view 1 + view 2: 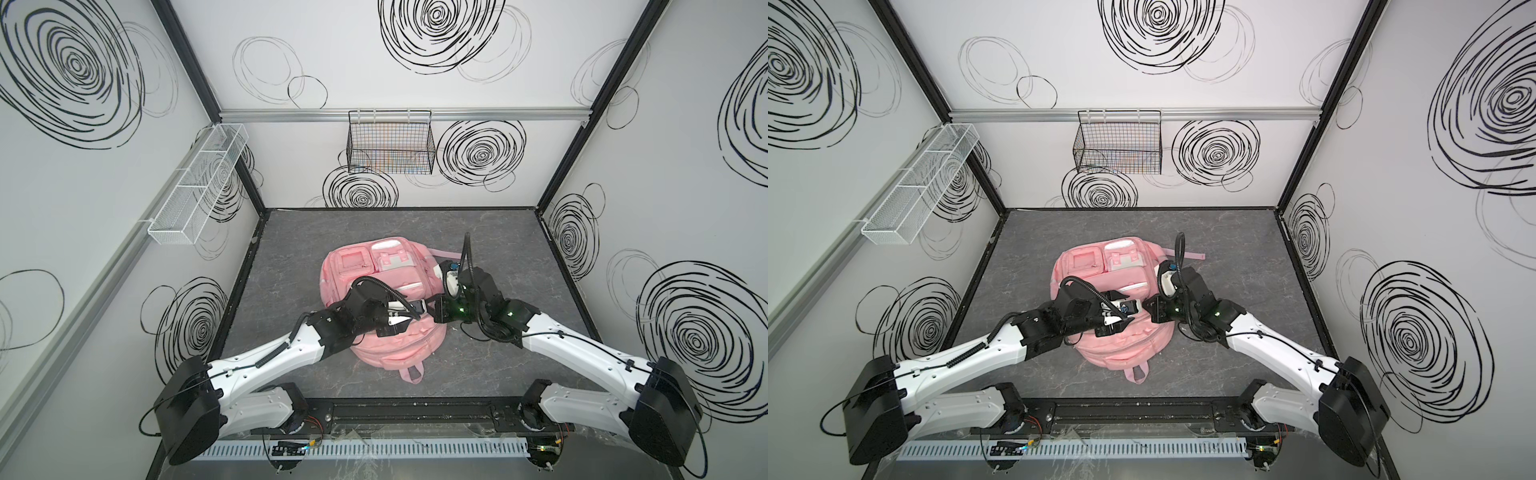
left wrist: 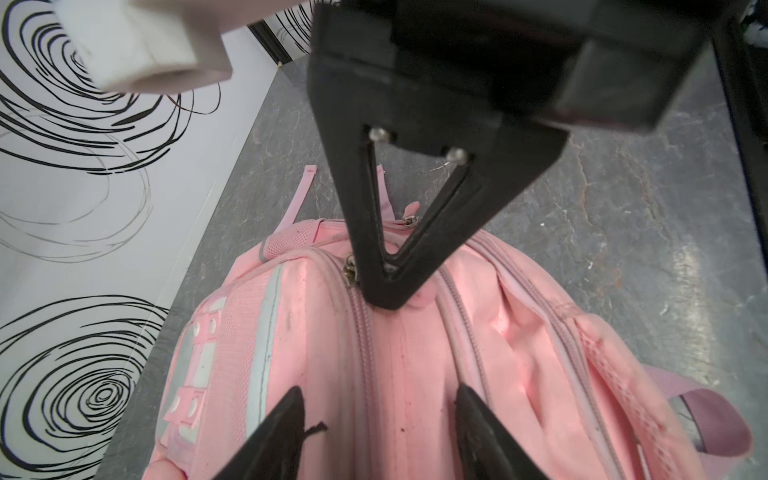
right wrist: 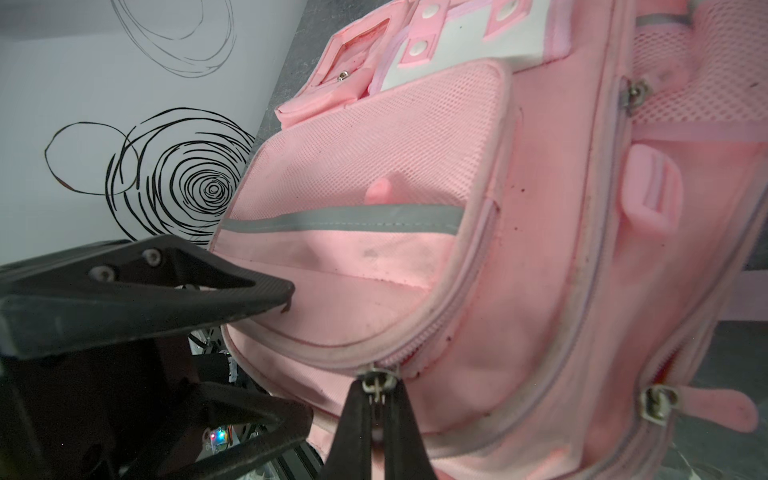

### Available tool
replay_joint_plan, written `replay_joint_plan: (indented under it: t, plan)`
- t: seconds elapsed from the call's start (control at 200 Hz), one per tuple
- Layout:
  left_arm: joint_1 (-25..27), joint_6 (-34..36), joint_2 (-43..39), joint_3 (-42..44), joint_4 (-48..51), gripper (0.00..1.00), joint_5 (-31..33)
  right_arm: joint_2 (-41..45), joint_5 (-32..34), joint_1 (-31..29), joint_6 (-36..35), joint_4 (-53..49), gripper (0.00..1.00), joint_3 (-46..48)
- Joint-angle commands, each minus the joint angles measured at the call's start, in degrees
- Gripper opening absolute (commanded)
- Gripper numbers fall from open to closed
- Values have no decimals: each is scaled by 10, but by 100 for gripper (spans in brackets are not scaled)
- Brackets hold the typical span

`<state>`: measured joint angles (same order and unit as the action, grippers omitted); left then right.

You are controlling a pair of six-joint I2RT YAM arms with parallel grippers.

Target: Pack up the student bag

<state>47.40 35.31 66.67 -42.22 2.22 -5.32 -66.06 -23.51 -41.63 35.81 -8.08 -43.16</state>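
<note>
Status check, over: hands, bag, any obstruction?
Left hand open, empty. Right hand shut on zipper pull. Student bag lying on table, front pocket part-open. No obstruction seen.

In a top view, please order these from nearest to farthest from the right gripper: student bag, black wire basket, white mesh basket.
1. student bag: at the middle, gripped by the right gripper.
2. black wire basket: on the back wall.
3. white mesh basket: on the left wall.
</note>
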Motion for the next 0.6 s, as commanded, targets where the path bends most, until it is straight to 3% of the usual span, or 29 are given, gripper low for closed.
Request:
replay_joint_plan:
  t: [0.0,0.12,0.245,0.31,0.42,0.595]
  plan:
    - [-12,8,9,-5,-39,62,10,23,-19,-2,-5,31,0,-3]
    - [-21,24,43,-15,-1,53,25,29,-16,-2,-5,28,0,-6]
    - [-36,29,64,-34,48,50,12,39,-6,0,-15,22,0,-8]
    - [-42,36,69,-40,63,37,5,38,-9,8,-26,16,0,-13]
    - [-50,35,64,-39,54,0,3,36,-1,41,-49,-6,0,-22]
    - [-55,42,28,-7,16,0,-8,16,4,142,-122,-48,0,-22]
